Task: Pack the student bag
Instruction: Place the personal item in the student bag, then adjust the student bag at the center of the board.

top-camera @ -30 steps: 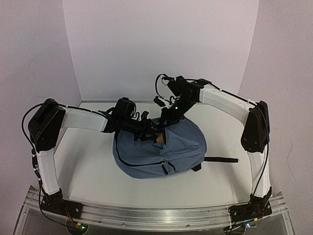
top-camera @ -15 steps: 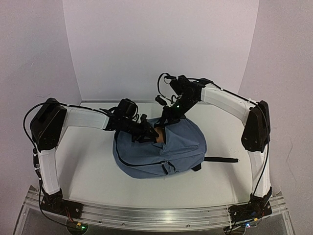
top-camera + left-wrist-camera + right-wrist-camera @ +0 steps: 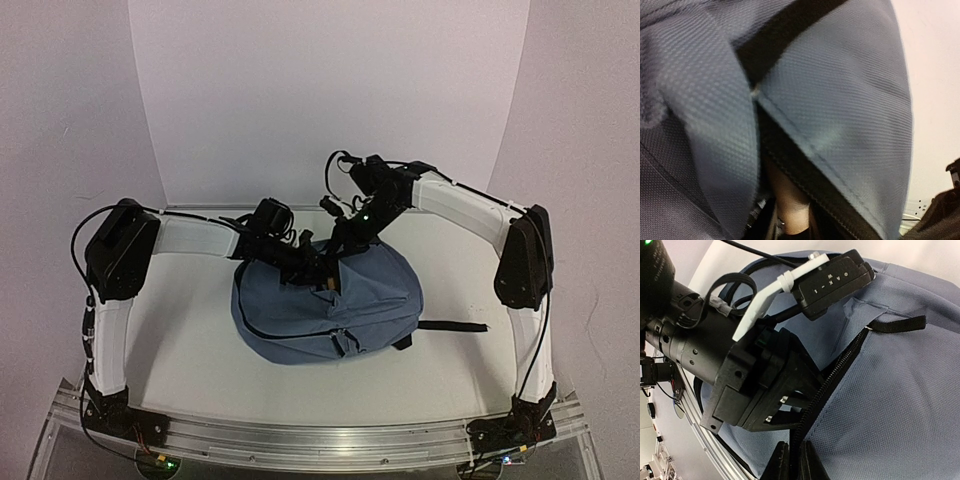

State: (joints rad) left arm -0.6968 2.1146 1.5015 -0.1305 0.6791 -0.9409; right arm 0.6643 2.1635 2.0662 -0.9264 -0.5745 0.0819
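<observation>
One student bag (image 3: 345,310): the right gripper (image 3: 791,460) pinches its zipper (image 3: 836,374); the left gripper (image 3: 320,275) reaches into the opening, slightly open.

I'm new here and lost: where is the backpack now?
In the top view the student bag lies in the middle of the table, front pocket toward the arms' bases; the right fingers pinch its far zipper edge.

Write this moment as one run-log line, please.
student bag: top unzipped | right gripper: pinching zipper edge | left gripper: at the opening
</observation>
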